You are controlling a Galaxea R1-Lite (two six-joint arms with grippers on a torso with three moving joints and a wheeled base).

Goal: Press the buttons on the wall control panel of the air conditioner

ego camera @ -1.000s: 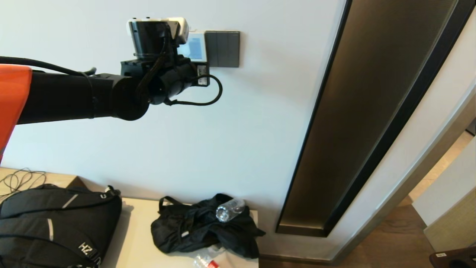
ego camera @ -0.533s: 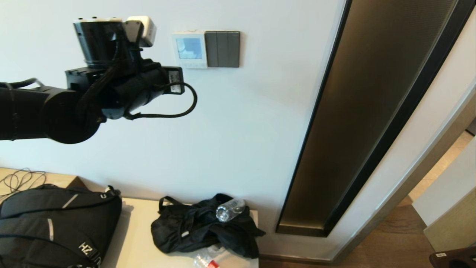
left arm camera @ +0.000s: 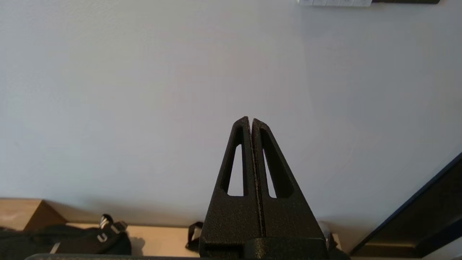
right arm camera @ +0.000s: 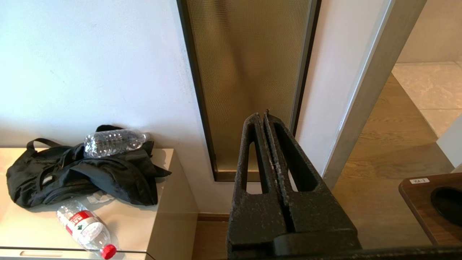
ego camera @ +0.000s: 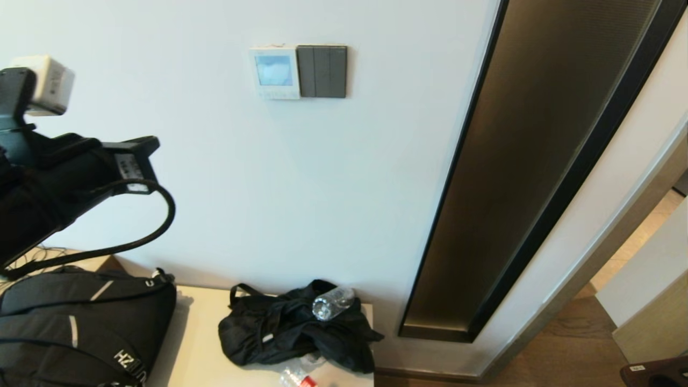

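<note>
The white air-conditioner control panel with a blue screen and a row of small buttons hangs high on the wall. Only its lower edge shows in the left wrist view. My left arm is at the far left, well below and left of the panel, away from the wall. My left gripper is shut and empty, pointing at bare wall. My right gripper is shut and empty, held low near the floor-level glass strip, out of the head view.
A grey switch plate adjoins the panel's right side. A tall dark glass strip runs down the wall. Below, a low cabinet bears a black backpack, a black bag and a water bottle.
My left arm has drawn back from the control panel, moving down and to the left. The panel, partly covered before, is now in full view.
</note>
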